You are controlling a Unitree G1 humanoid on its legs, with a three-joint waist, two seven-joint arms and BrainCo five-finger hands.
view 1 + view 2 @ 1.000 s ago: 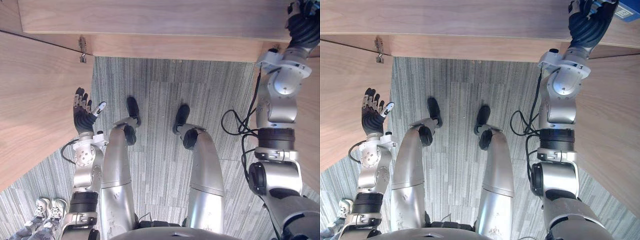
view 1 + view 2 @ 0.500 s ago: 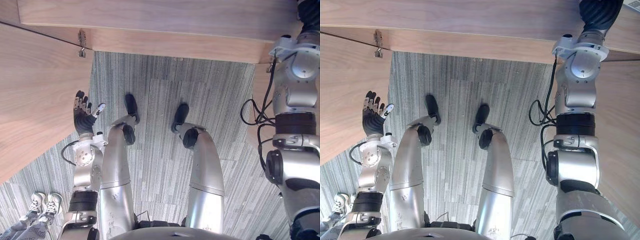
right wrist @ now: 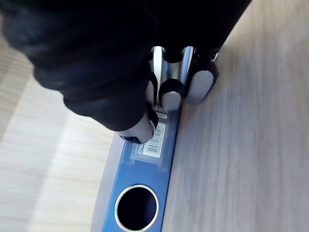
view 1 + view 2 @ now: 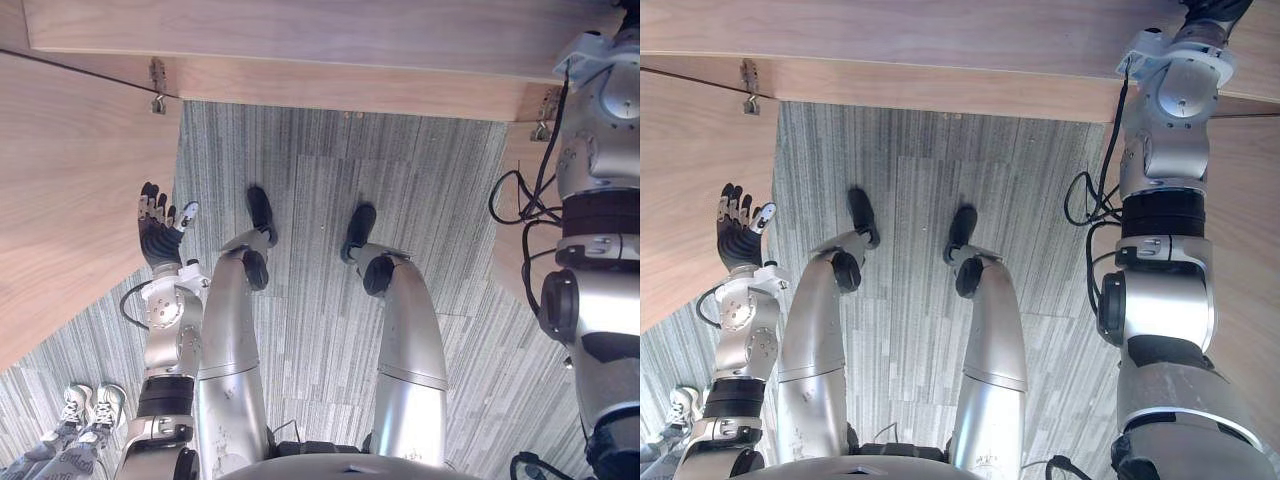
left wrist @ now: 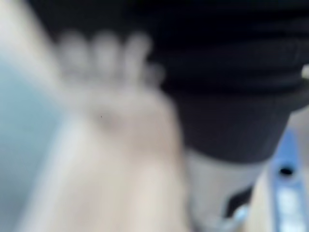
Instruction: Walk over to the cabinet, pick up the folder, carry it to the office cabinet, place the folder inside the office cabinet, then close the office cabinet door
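Observation:
A blue folder point(image 3: 145, 179) with a round finger hole and a white label on its spine stands on a pale wooden cabinet shelf point(image 3: 231, 145). My right hand point(image 3: 170, 93) is shut on the top of that spine, fingers on one side and thumb point(image 3: 140, 128) on the other. My right arm point(image 4: 1170, 200) reaches up at the far right into the cabinet. My left hand point(image 4: 158, 228) hangs open at the left, fingers straight, just beside the open wooden door point(image 4: 70, 200).
The cabinet's wooden front edge point(image 4: 300, 40) runs across the top, with a metal hinge point(image 4: 157, 85) where the left door meets it. Another wooden panel point(image 4: 1245, 260) stands at the right. A person's shoes point(image 4: 85, 405) show on the grey carpet point(image 4: 320, 180) at the lower left.
My right arm has stretched further up into the cabinet, and its hand and the folder's blue corner have passed out of the eye views' top edge. The left hand has drifted slightly left.

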